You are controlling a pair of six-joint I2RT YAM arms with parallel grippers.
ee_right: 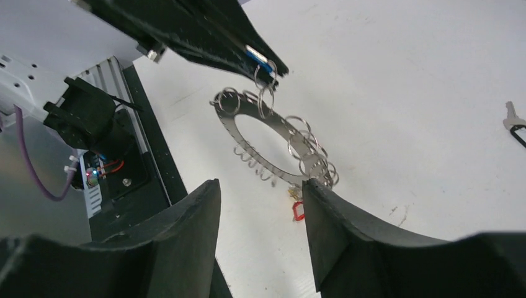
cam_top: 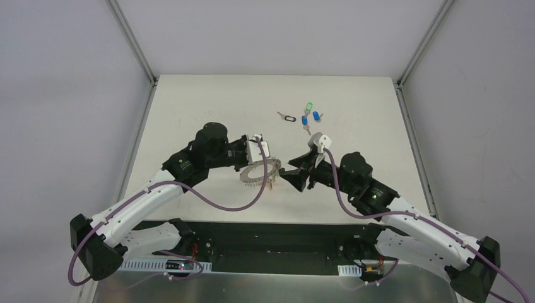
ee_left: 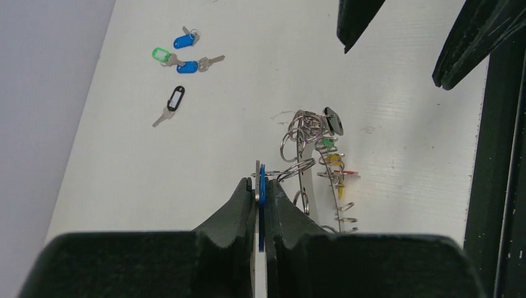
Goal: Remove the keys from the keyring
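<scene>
Hanging from the left gripper (ee_left: 260, 188), which is pinched tight on a blue tag (ee_left: 262, 177), the keyring (cam_top: 251, 169) is held up over the table (cam_top: 189, 113) at the middle of the top view. The right gripper (ee_right: 259, 192) is seen with its jaws standing apart and nothing between them. It is placed just right of the ring and aimed at it. In the right wrist view the ring's flat face is turned toward that gripper, its spread running from upper left to lower right, and the remaining keys (ee_left: 335, 162) are hung at its lower right end. Well apart, toward the upper centre, four loose keys (cam_top: 306, 116) are laid.
</scene>
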